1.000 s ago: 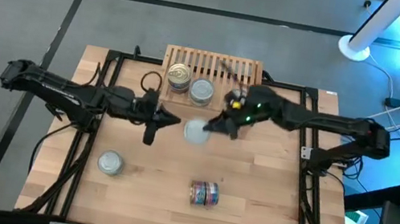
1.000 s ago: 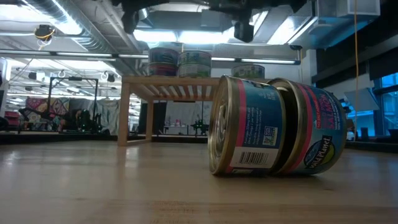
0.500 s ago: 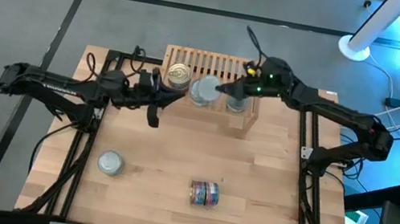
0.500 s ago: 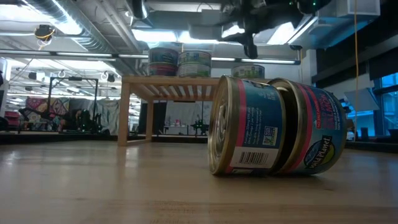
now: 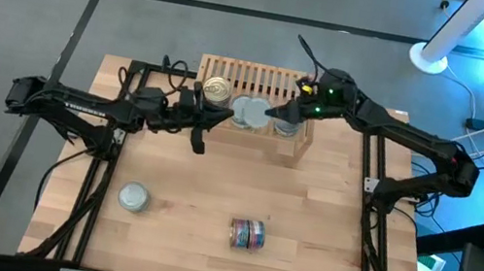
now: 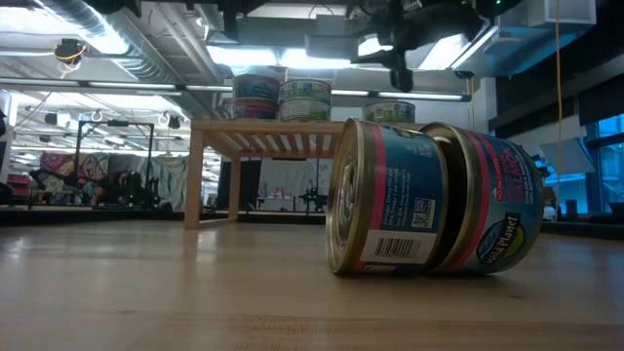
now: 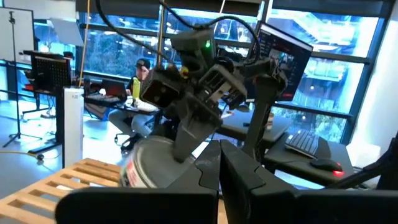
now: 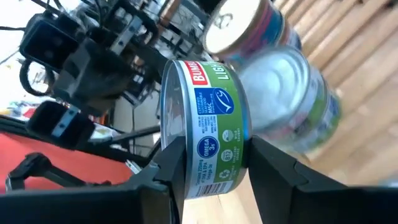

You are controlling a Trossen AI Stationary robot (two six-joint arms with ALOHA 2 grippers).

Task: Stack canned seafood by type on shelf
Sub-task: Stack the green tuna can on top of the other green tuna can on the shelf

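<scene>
Your right hand (image 5: 270,114) is clamped on a green-labelled tin (image 8: 208,152), held over the front of the shelf (image 5: 271,82), just beside the silver-lidded tin (image 5: 248,112) and the gold-lidded tin (image 5: 216,90) that stand there. From above, the held tin is mostly in plain view at the fingertips, but how many tins each stack holds is hard to make out. Your left hand (image 5: 215,119) reaches in level beside the shelf, fingers together and holding nothing; well in front of both hands, a lone tin (image 5: 133,198) and two labelled tins on their sides (image 5: 248,234) lie on the surface (image 5: 307,215).
</scene>
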